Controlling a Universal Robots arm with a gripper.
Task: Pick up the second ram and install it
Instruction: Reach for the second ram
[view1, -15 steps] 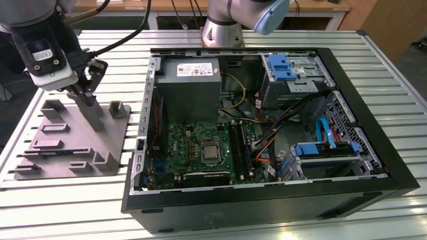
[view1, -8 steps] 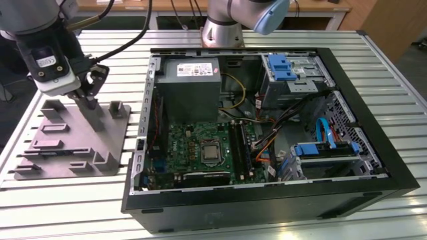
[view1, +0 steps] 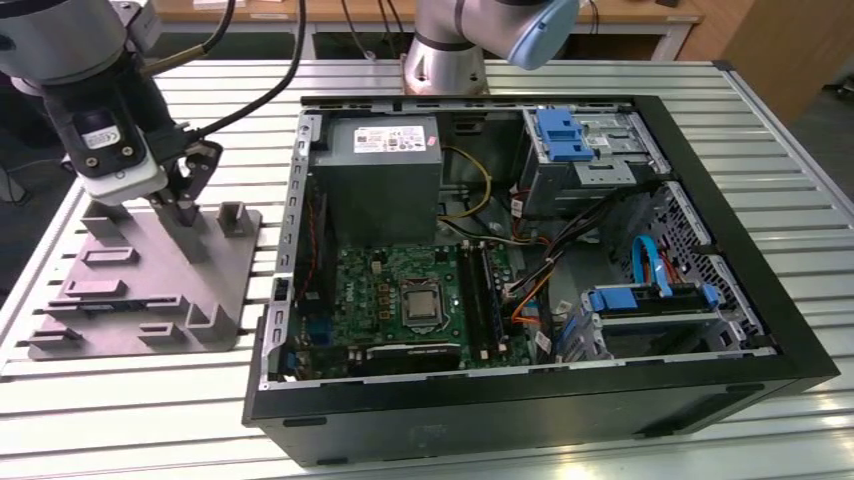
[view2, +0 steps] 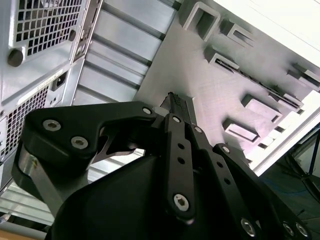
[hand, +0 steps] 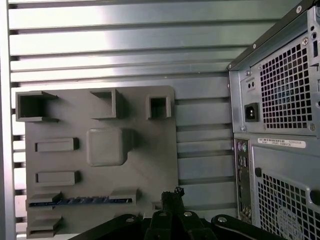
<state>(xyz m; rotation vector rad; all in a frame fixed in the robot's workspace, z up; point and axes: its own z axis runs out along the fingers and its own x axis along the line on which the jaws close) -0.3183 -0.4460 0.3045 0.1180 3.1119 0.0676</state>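
Closest to us in both wrist views are the black link bars of the tool (view2: 178, 100), whose fingertips come together at one point with nothing between them, so we read it as closed and empty. Beyond those tips lies the grey fixture (view2: 210, 95), a flat plate with raised blocks and slots, resting on the slatted metal bench (view2: 120, 50). In the first wrist view the second ram (hand: 80, 201) shows as a thin dark-blue stick seated in a long slot of the fixture (hand: 150, 150), near one edge of the plate. The tool (hand: 172, 194) points down close to one end of that slot, apart from the stick and not touching it. The same view shows the rear panel of the computer case (hand: 280, 150), with its vent grilles and power socket, standing just beside the fixture on the bench (hand: 125, 45). In the exterior view we see the arm (view1: 80, 60) at the upper left of the frame, its tool (view1: 180, 208) lowered among the fixture's (view1: 134, 270) upright blocks. To the right lies the open computer case (view1: 534, 400), and inside it are the green motherboard (view1: 387, 290), the grey power supply (view1: 380, 170) above the board, and blue drive brackets (view1: 561, 125) toward the upper right.
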